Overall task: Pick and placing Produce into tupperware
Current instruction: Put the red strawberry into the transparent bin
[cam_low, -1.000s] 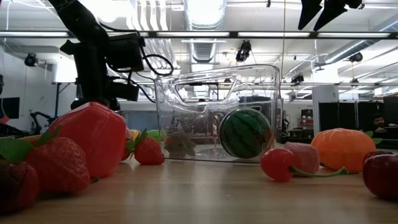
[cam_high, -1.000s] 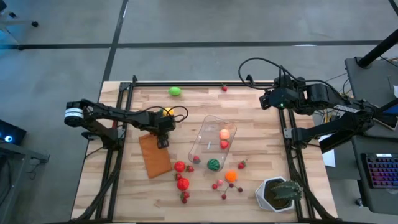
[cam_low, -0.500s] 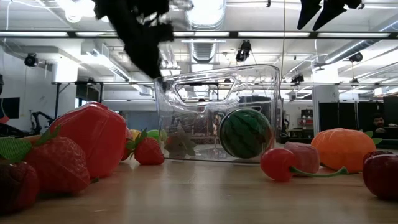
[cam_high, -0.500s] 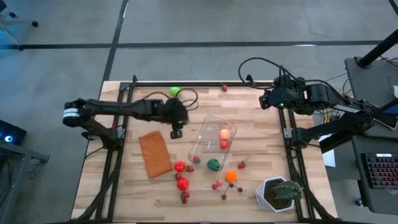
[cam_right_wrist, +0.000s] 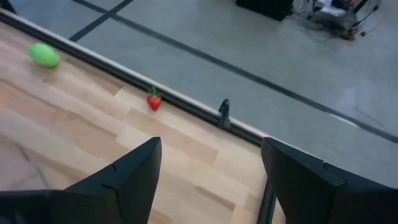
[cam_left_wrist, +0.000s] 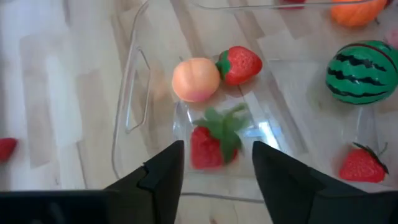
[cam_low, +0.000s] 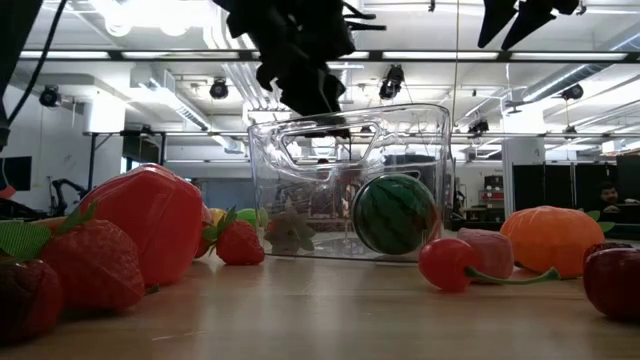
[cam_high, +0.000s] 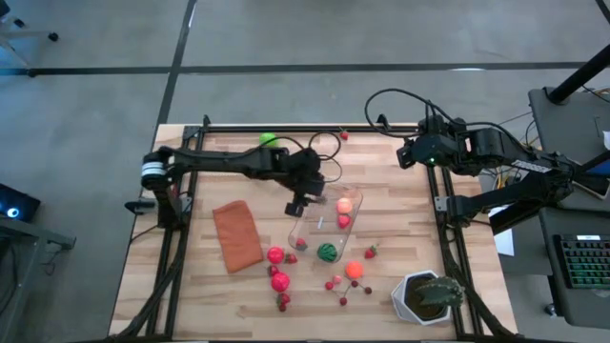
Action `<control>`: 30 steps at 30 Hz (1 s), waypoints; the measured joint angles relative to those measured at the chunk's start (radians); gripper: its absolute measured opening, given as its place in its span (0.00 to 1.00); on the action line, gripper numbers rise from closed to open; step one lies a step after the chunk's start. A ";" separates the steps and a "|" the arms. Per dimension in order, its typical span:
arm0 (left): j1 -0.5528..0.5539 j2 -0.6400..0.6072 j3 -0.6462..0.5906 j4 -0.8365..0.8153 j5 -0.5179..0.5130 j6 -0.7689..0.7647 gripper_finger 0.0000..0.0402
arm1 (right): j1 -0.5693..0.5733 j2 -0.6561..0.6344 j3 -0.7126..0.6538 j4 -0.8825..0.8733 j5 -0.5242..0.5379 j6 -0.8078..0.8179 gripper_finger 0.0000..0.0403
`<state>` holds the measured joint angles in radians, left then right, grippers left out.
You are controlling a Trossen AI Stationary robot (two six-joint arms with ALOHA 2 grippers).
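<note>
Two fingers of the left gripper (cam_left_wrist: 214, 165) stand apart, holding nothing, above the tupperware (cam_high: 324, 217), where a strawberry (cam_left_wrist: 208, 146) lies between them. Right gripper (cam_right_wrist: 208, 165) waits open over the bench's (cam_high: 381, 191) far edge. Produce (cam_high: 278, 278) lies scattered on the wood beside a potted plant (cam_high: 431, 295).

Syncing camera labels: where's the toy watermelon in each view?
High view: watermelon by the tupperware, on its near, potted-plant side.
Low view: watermelon at picture centre, seen through the clear wall.
Left wrist view: watermelon at right edge.
Right wrist view: not in it.
Shared landmark: the tupperware.
</note>
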<state>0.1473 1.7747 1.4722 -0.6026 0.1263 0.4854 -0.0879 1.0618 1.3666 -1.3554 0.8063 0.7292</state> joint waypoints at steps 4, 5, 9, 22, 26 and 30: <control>0.001 0.012 0.023 -0.003 -0.008 0.000 0.55 | 0.000 0.000 0.000 -0.002 -0.031 -0.001 0.66; 0.002 0.012 0.023 -0.004 -0.027 0.000 0.57 | 0.000 0.000 0.000 -0.003 -0.032 -0.001 0.66; 0.004 -0.026 0.024 -0.089 -0.230 -0.074 0.64 | 0.000 -0.001 0.000 -0.007 -0.049 -0.001 0.66; 0.223 -0.176 -0.161 -0.433 -0.314 -0.455 0.65 | -0.079 0.005 0.000 0.011 -0.067 0.038 0.67; 0.240 -0.224 -0.173 -0.423 -0.310 -0.454 0.65 | -0.168 0.033 -0.009 0.095 -0.186 0.060 0.67; 0.269 -0.276 -0.188 -0.384 -0.311 -0.445 0.65 | -0.280 0.126 -0.042 0.285 -0.364 -0.032 0.67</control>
<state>0.4168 1.4987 1.2843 -0.9870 -0.1844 0.0405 -0.3679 1.1876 1.3248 -1.0706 0.4419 0.6974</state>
